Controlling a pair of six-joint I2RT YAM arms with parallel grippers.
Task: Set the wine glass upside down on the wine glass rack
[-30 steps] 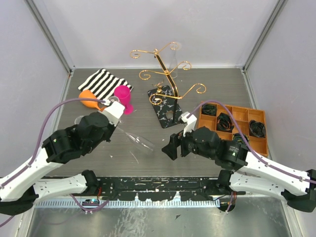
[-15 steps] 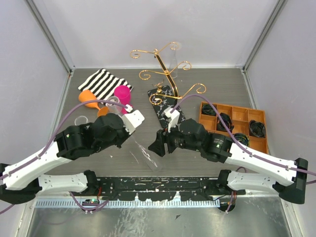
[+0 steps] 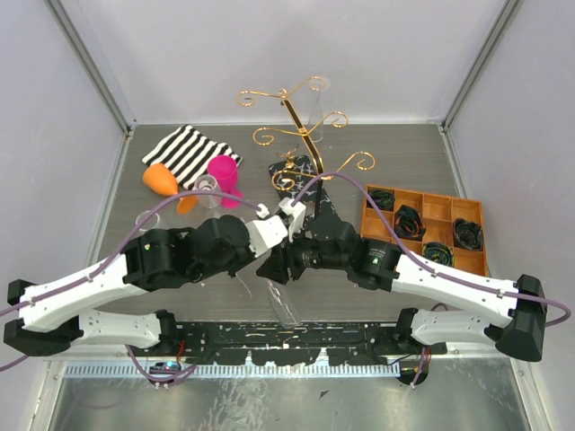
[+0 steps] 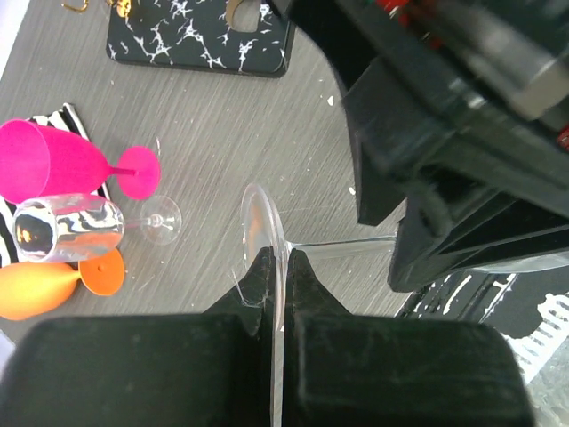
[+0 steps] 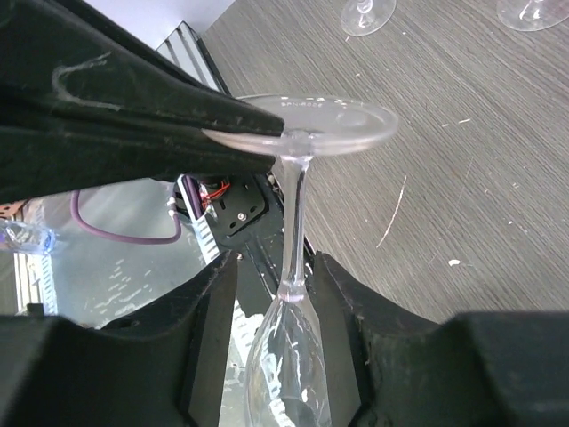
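Nearest: wine glass (image 3: 284, 303), aloft, bowl toward near edge, long axis running away to foot. Foot rim pinched in left gripper (image 4: 280, 260), jaws clamped. Stem flanked by right gripper (image 5: 277, 267), jaws apart, nearer the bowl. Farthest: wine glass rack (image 3: 301, 135), upright, well beyond.

Top external: high behind both bases, looking down and forward across the whole table (image 3: 404, 153). Left wrist: close behind the left fingers (image 4: 307, 285), aimed along them. Right wrist: likewise behind the right fingers (image 5: 333, 302). Shared by all three: the wine glass (image 5: 307, 120) at the fingertips.
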